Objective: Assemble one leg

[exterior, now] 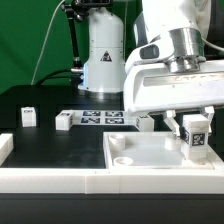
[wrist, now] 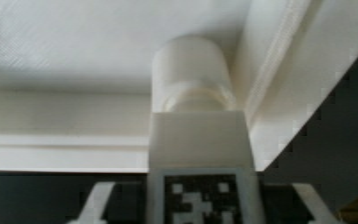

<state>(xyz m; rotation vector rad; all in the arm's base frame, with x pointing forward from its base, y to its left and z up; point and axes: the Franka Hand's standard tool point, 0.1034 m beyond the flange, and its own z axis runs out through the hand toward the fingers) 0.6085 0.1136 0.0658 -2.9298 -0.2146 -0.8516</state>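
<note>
At the exterior view's left, two small white tagged blocks, the first loose leg (exterior: 28, 116) and the second loose leg (exterior: 64, 121), stand on the black table (exterior: 60, 100), with the marker board (exterior: 100, 118) just beside the second. Further right lies the large flat white square panel (exterior: 150, 152) with round corner sockets. At the far right, the two-finger gripper (exterior: 196, 128) is clamped on the small white upright leg (exterior: 197, 142), holding it over the panel's right-hand part; in the wrist view its round peg (wrist: 197, 75) points toward the panel.
</note>
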